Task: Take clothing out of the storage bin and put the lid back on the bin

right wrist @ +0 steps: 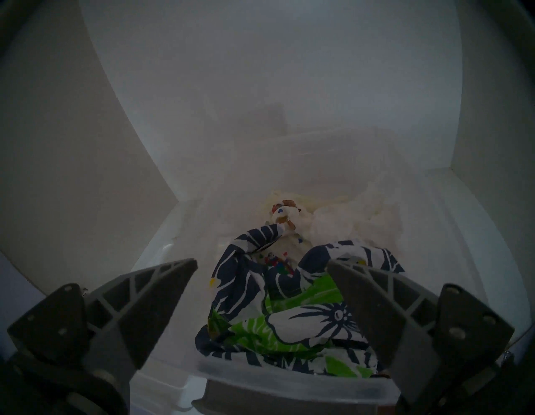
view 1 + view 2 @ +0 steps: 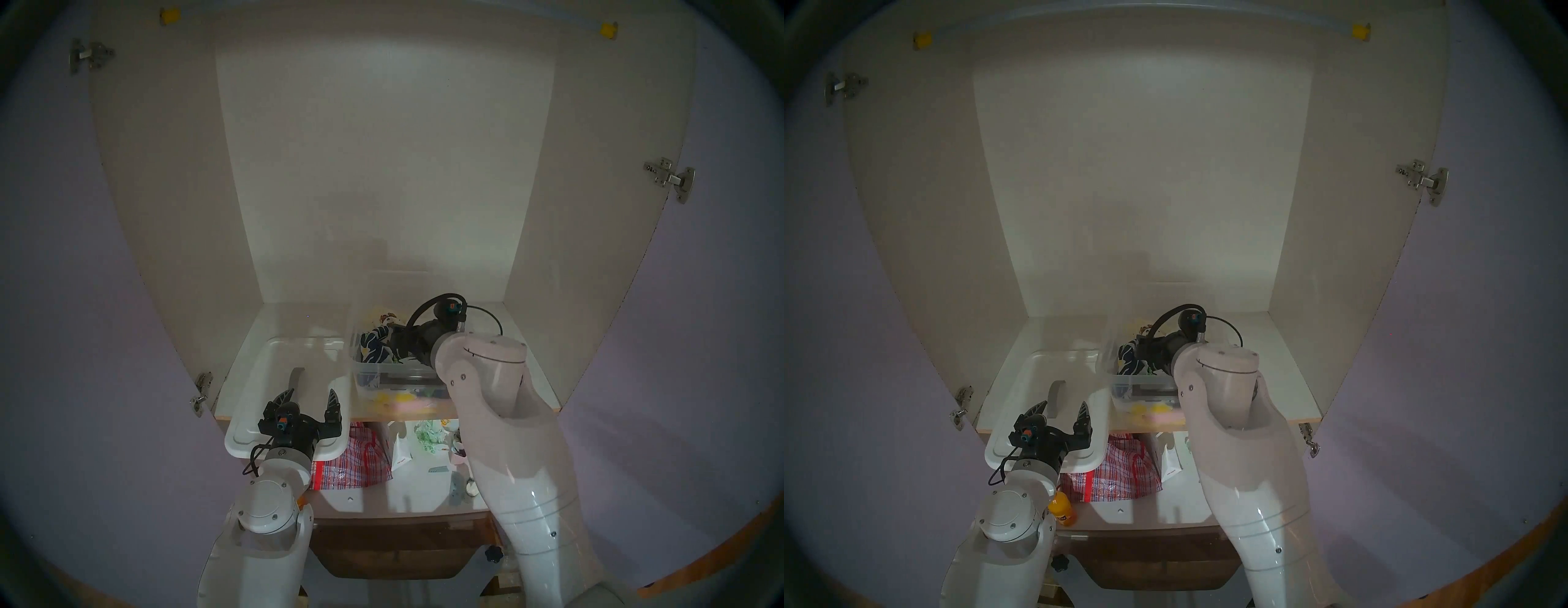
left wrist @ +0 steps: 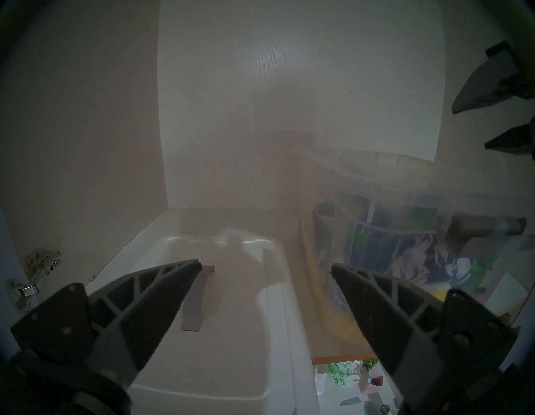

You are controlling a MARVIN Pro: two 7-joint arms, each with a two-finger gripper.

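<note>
The right hand [image 1: 262, 268] is open and empty, poised over the storage bin [image 1: 289, 379] above the clothing [image 1: 289, 304] inside it. The left hand [image 2: 310, 395] is open over the lid [image 2: 271, 365], which lies flat beside the bin on the white cabinet shelf [image 2: 526, 361]. Cream fabric [image 1: 341, 220] fills the bin's rear. Below, a checked bag [image 2: 356, 458] sits among dim, possibly plastic, items.

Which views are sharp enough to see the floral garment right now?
Right wrist view: clearest, with the navy-blue garment with white flowers and green leaves crisp in the clear plastic storage bin, though dim. Left wrist view: hazy, garment only a smear through the bin wall. Head views: dark fisheye rim, the right arm hides most of it.
</note>
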